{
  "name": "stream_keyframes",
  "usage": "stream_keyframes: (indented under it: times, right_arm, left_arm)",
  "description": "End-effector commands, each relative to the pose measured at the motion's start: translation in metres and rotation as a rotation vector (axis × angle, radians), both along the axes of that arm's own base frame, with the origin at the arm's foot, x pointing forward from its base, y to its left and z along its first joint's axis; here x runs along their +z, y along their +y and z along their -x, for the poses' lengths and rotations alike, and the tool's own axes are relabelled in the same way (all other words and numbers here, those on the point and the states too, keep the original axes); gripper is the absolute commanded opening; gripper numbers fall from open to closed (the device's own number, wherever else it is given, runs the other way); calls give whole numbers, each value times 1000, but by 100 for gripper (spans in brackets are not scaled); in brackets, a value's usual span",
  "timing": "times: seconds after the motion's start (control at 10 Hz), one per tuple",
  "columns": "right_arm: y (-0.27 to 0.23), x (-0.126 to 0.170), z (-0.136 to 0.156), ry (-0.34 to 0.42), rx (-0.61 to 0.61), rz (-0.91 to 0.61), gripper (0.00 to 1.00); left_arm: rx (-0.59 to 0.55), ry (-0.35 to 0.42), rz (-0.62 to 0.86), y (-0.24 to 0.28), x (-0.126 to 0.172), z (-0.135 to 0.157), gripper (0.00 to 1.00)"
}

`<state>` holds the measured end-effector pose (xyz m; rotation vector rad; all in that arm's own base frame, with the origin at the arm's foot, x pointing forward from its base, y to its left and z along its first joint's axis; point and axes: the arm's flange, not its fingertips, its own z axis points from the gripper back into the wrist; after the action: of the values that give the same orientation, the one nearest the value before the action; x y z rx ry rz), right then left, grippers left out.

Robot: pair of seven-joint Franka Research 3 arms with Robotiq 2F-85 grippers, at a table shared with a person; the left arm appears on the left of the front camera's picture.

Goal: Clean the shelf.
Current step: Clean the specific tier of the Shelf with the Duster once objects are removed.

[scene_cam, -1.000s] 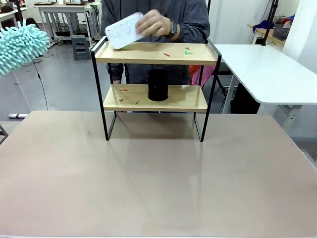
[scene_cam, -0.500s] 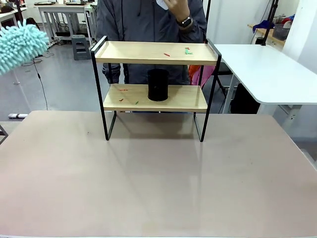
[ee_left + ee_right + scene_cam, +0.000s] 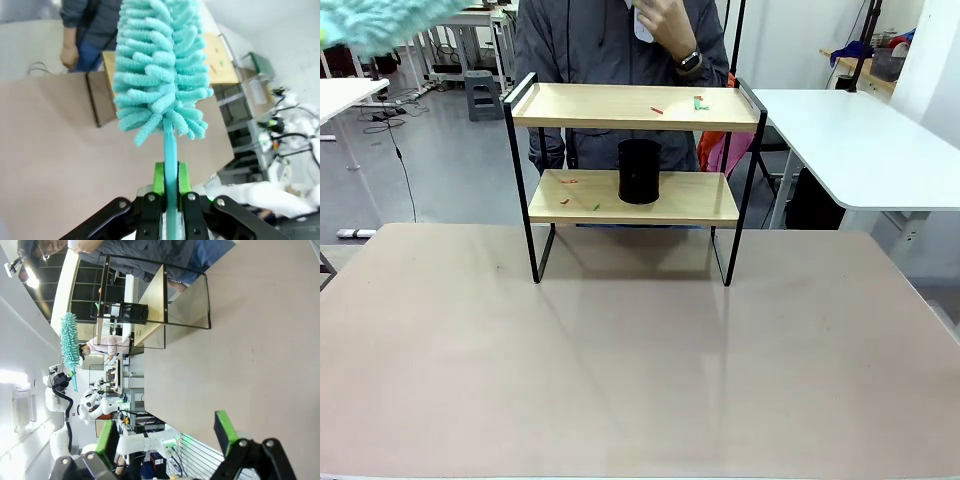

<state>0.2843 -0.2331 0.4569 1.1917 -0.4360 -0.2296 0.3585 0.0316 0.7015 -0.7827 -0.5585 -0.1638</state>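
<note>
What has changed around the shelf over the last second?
The person's hand lifted the white object away from the top board, up toward the face. The duster, clamped in the left gripper, rose toward the front view's upper left corner. Unchanged: the shelf, the black cup on its lower board, the scraps on both boards.

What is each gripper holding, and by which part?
The left gripper is shut on the fluffy teal microfibre duster, clamping its thin teal handle below the head. The right gripper is open and holds nothing.
</note>
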Motion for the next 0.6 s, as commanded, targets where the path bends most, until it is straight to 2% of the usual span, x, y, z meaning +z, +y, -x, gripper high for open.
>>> stream_keyframes:
  times: [0.0, 0.1, 0.2, 0.3, 0.5]
  right_arm:
    - [0, 0, 0, -32, 3, -1, 100]
    - [0, 0, 0, -32, 3, -1, 100]
    - [0, 0, 0, -32, 3, -1, 100]
    - [0, 0, 0, -32, 3, -1, 100]
    - [0, 0, 0, -32, 3, -1, 100]
  left_arm:
    - [-46, 46, -63, -53, -18, 3, 12]
    - [-58, 57, -89, -97, -30, 17, 12]
    - [-209, 148, -51, -108, -35, 25, 12]
    - [-71, 51, -59, -81, -13, 4, 12]
    - [-71, 51, -59, -81, -13, 4, 12]
